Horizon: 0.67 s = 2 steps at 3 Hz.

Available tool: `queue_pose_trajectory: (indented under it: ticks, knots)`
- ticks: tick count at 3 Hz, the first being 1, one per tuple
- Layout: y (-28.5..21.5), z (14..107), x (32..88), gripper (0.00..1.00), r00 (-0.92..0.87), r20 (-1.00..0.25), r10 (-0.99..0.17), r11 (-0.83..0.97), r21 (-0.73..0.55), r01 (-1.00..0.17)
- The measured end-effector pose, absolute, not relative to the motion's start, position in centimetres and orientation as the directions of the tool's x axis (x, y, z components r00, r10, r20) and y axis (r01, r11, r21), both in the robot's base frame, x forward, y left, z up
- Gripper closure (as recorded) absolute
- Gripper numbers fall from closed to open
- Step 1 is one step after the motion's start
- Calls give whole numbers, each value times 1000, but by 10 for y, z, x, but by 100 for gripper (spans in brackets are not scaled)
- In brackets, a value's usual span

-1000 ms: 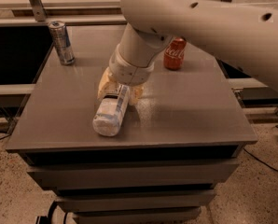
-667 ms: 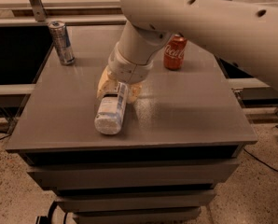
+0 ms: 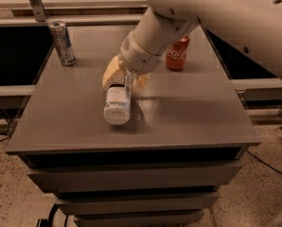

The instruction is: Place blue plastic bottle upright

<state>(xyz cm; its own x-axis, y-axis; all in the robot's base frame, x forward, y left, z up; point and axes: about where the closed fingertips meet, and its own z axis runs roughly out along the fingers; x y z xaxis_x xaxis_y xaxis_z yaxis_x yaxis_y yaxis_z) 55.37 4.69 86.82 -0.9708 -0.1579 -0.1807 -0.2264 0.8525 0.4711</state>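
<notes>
Blue plastic bottle (image 3: 117, 105) is held tilted, base facing me. I'm watching the gripper (image 3: 126, 81) clamping its upper end, fingers barely apart. Its base is sitting slightly higher than a second ago.

gripper (image 3: 127, 77) clasps clear blue plastic bottle (image 3: 117, 106); matt table (image 3: 193, 110); glossy metal can (image 3: 63, 44)

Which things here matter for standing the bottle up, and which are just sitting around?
Part of the job:
- blue plastic bottle, held on its side
- hand, down at the bottle's far end

Just lying about:
- silver can, upright at the back left
- red Coca-Cola can, upright at the back right
</notes>
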Motion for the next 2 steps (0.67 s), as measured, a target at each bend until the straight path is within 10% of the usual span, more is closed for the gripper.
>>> queue_pose_trajectory:
  ticks: [2]
  knots:
    - [39,890,544,100,-904,-296,-309,684,591,-428]
